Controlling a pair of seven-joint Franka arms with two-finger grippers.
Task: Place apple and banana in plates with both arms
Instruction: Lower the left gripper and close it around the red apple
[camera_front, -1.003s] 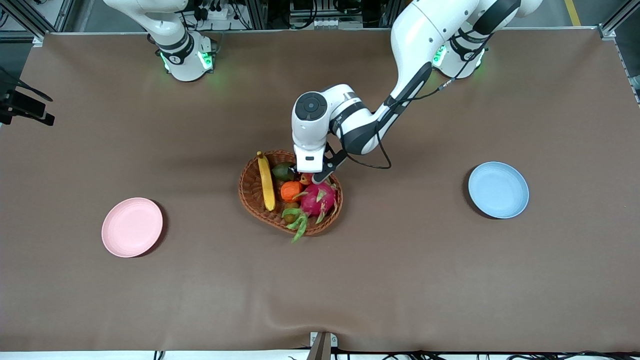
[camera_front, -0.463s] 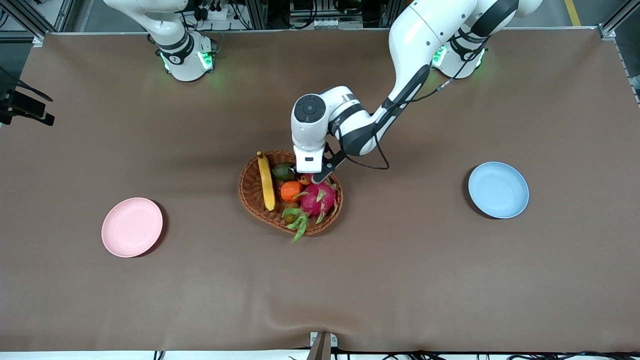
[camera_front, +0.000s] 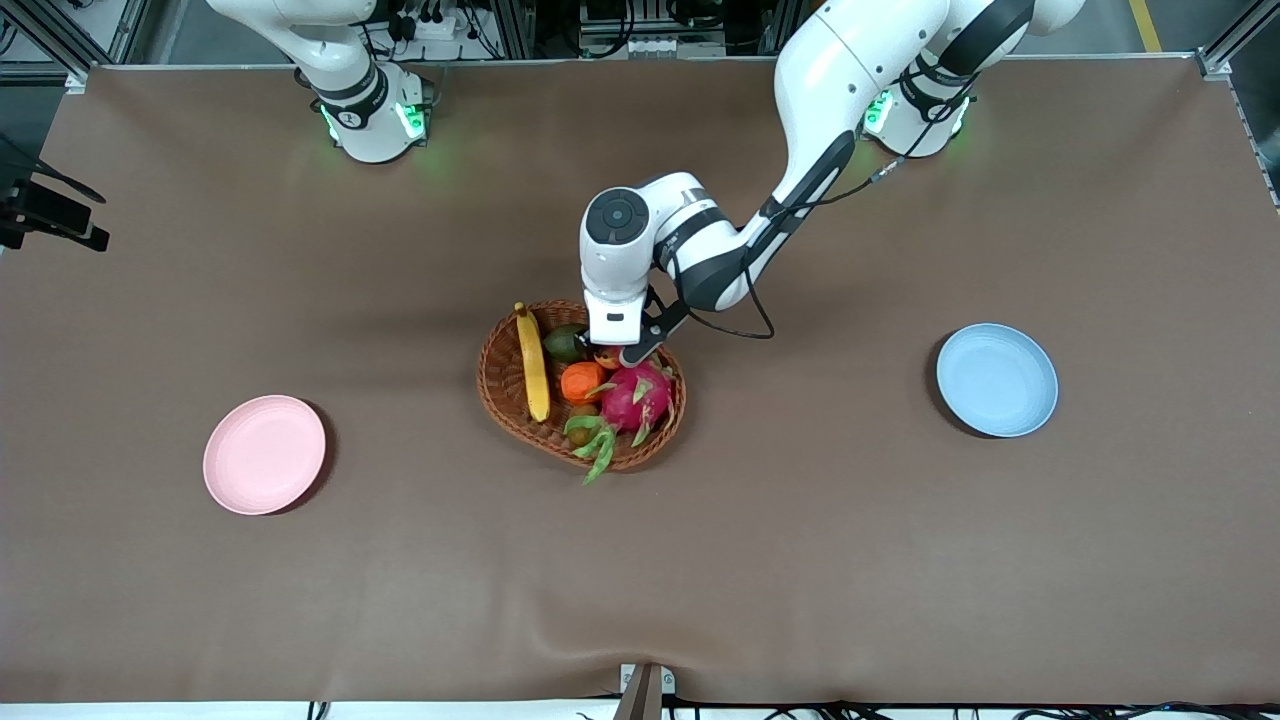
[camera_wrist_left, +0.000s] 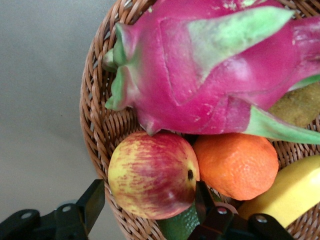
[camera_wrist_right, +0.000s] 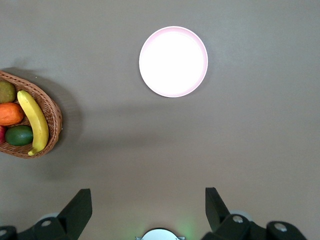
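Your left gripper (camera_wrist_left: 150, 212) has just started closing around the apple (camera_wrist_left: 152, 175) in the basket (camera_front: 500, 385), fingers not yet gripping it; lifting is next; the banana (camera_front: 532, 362) lies there untouched; your right gripper (camera_wrist_right: 148, 210) waits open, high above the table near the pink plate (camera_wrist_right: 173, 61).

2 plates: pink (camera_front: 264, 454), blue (camera_front: 997, 380), either end of basket (camera_front: 505, 395). In basket: 1 banana (camera_front: 532, 362), 1 apple (camera_wrist_left: 152, 175), 1 orange (camera_front: 581, 381), 1 dragon fruit (camera_front: 636, 397).

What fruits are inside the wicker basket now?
The basket holds the banana, apple, an orange, dragon fruit, a green fruit and a brownish one. Anything underneath is covered.
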